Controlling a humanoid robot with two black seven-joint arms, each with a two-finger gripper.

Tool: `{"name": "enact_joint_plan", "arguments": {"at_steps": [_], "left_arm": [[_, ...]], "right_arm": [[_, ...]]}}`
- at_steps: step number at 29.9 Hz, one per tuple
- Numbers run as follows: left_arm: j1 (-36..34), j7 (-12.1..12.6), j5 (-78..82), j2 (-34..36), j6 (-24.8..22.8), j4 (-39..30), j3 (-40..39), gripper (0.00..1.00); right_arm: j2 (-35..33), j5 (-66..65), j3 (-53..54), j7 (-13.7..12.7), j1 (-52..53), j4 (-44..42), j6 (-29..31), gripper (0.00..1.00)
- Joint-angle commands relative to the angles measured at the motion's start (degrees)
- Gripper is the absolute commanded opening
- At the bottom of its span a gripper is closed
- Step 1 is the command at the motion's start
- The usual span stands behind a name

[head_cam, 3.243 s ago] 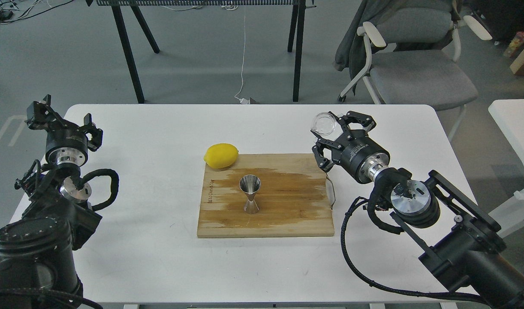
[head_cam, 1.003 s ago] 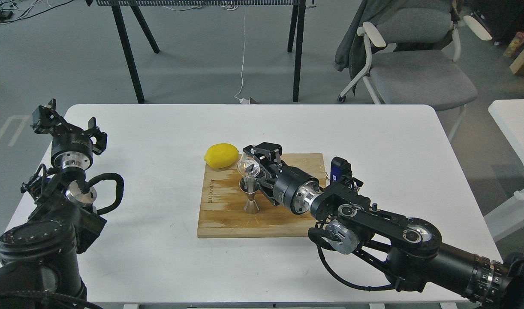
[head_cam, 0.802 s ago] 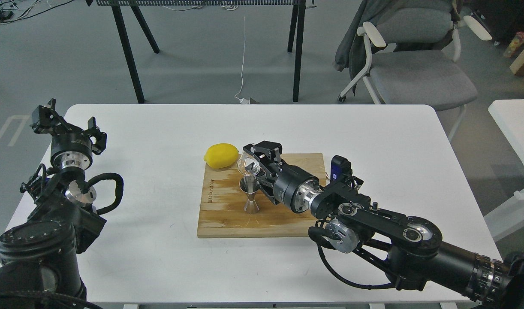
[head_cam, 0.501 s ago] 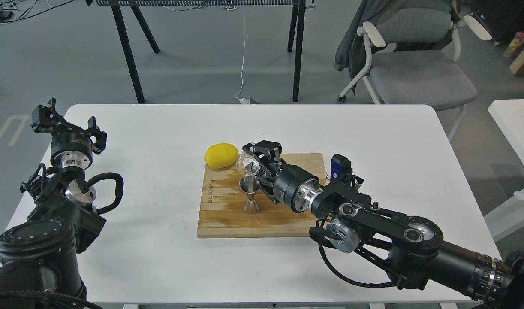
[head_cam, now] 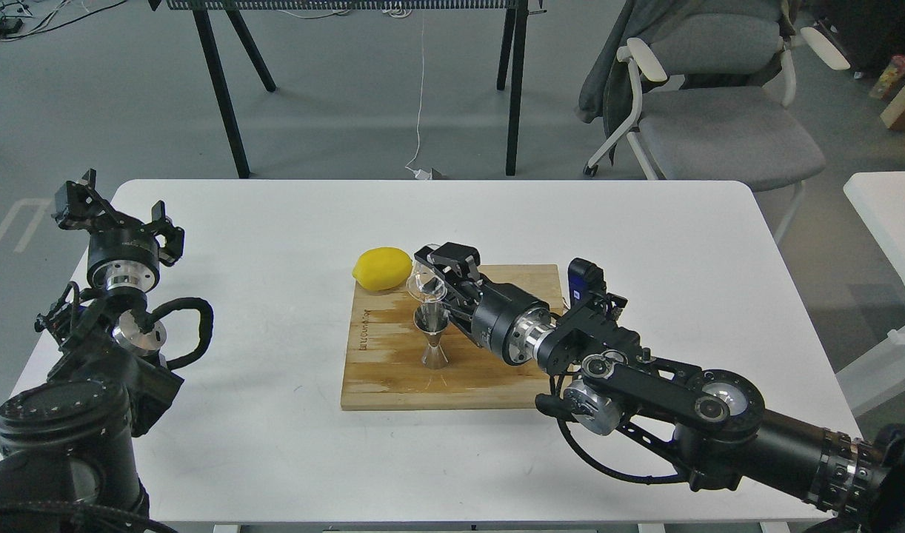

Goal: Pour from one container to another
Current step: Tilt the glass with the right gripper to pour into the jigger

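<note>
The shiny steel jigger stands upright on the wooden cutting board in the middle of the table. Right above its mouth hangs the small clear glass cup, tipped over towards the jigger. My right gripper is shut on the cup, its arm reaching in from the lower right across the board. Far off at the table's left edge, my left gripper is raised with its fingers spread and nothing between them.
A yellow lemon lies at the board's far left corner, just left of the cup. The white table ends close behind. Beyond it stand a grey office chair and black table legs.
My right gripper carried the cup from the table's right side to above the jigger and tipped it. In the last second it barely moved and kept the cup tipped. The left arm stayed still.
</note>
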Motion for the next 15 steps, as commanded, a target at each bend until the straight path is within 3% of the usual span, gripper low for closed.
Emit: {"name": "enact_joint_plan", "arguments": {"at_steps": [1, 15], "left_arm": [[0.0, 0.0, 0.0, 0.0, 0.0, 0.1, 0.0, 1.00], [0.1, 0.0, 0.0, -0.2, 0.0, 0.1, 0.0, 1.00]], "right_arm": [[-0.3, 0.0, -0.1, 0.0, 0.1, 0.1, 0.1, 0.43], [-0.3, -2.0, -2.5, 0.0, 0.7, 0.0, 0.1, 0.43]]}}
